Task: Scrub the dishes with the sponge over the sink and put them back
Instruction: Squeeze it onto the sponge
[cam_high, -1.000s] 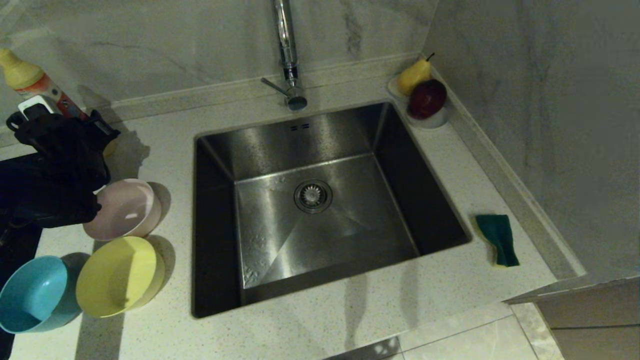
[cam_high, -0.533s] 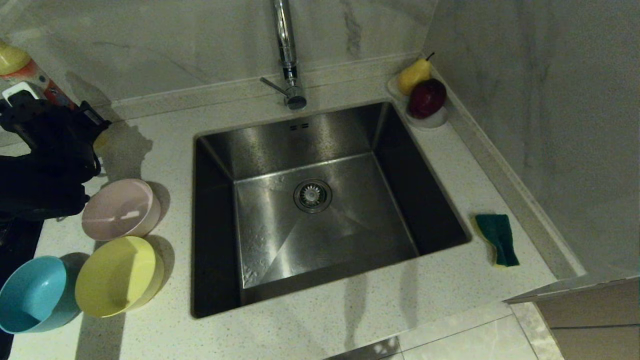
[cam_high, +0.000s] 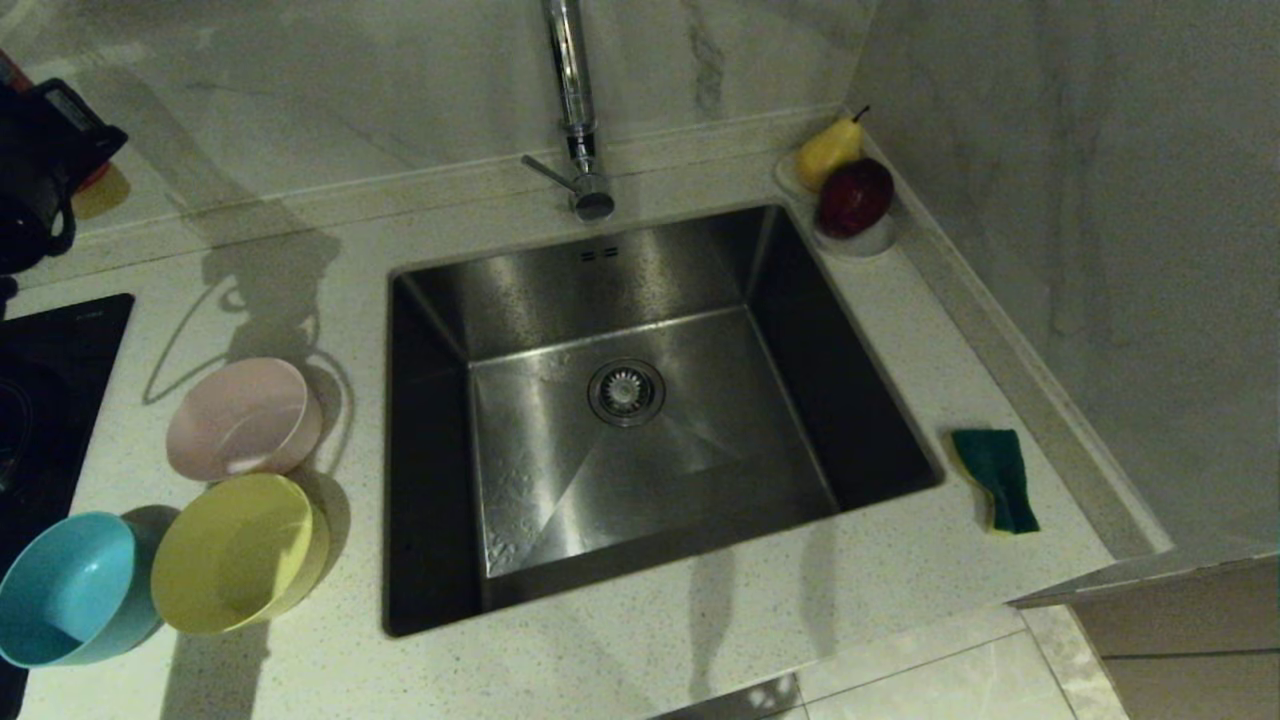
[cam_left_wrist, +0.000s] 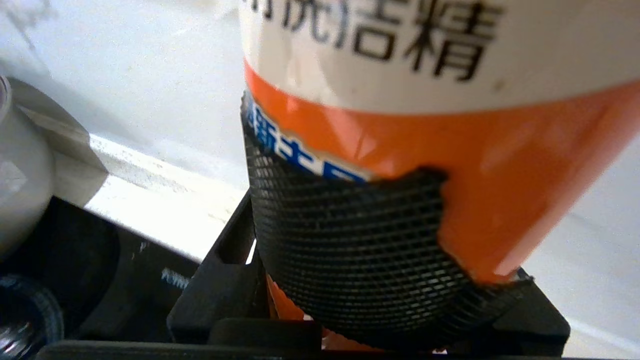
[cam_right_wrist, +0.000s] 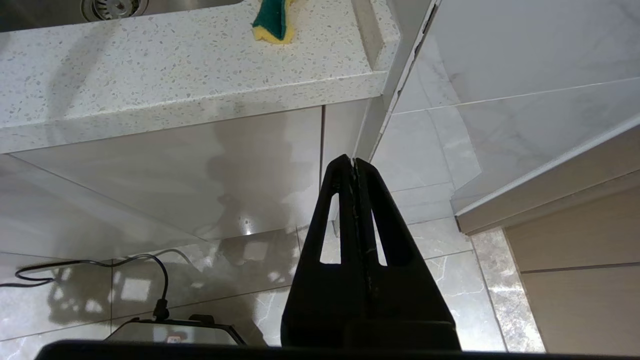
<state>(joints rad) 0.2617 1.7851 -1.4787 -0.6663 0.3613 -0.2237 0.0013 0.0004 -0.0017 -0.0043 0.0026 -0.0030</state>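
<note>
Head view, left gripper (cam_high: 40, 150): raised at the far left edge, closed around the detergent bottle (cam_left_wrist: 425, 125), likely to bring soap first.
Right gripper (cam_right_wrist: 354, 170): parked below the counter, fingers pressed together, empty.
Sponge (cam_high: 995, 478): on the counter right of the sink (cam_high: 440, 300).
Bowls: pink bowl (cam_high: 243, 418), yellow bowl (cam_high: 238, 552), blue bowl (cam_high: 68, 588) wait left of it.
</note>
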